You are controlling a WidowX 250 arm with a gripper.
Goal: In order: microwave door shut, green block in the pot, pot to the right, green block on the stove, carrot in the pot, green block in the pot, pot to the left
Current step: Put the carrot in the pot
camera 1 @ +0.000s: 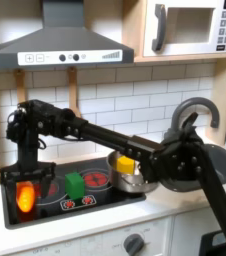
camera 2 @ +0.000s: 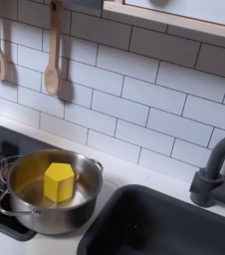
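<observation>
The microwave door (camera 1: 183, 27) is closed. The gripper (camera 1: 27, 178) is open at the carrot (camera 1: 26, 196), at nine o'clock from the green block (camera 1: 74, 185). The pot (camera 1: 131, 176) waits.

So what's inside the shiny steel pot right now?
A yellow faceted block sits in the shiny steel pot, clear in both exterior views. The pot floor around the block is bare.

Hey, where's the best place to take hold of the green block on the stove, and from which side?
Grip the green block across its two side faces, coming straight down from above. It stands upright and free on the stove between the burners, top exposed. The carrot, with the hand at it, and the pot sit clear on either side, so opened fingers should probably fit.
</observation>
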